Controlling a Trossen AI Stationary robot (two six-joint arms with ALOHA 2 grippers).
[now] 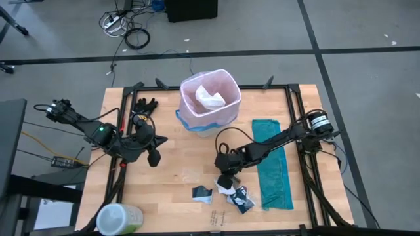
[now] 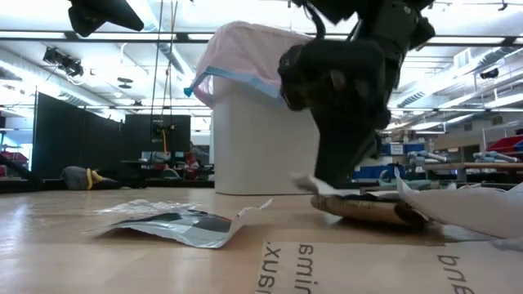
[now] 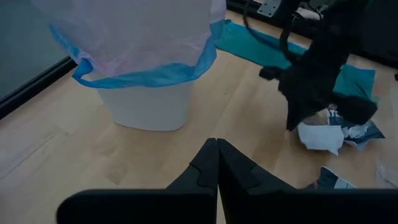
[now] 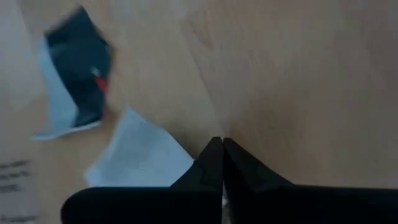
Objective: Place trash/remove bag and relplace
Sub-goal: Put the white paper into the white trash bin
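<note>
The right gripper [image 1: 226, 181] is hanging low over the pile of trash [image 1: 234, 195] near the front of the table [image 1: 177, 177], its fingertips sitting at the edge of a white paper scrap [image 4: 142, 155]. Its jaws are pressed together, and the right wrist view is showing no paper clearly pinched between them, so the grab may be coming away empty or with only a corner. To do this pickup well, the arm would probably need to be lifting slowly and checking that a scrap is rising with it before swinging toward the bin [image 1: 209, 98]; a flat paper on wood is likely slipping out easily. The pink bag [image 1: 226, 108] is lining the bin at the back centre, with one crumpled paper [image 1: 210, 98] already lying inside. A black-and-white packet [image 1: 203, 193] is lying just beside the pile. The left gripper [image 1: 155, 157] is waiting near the table's left side, jaws closed and holding nothing.
</note>
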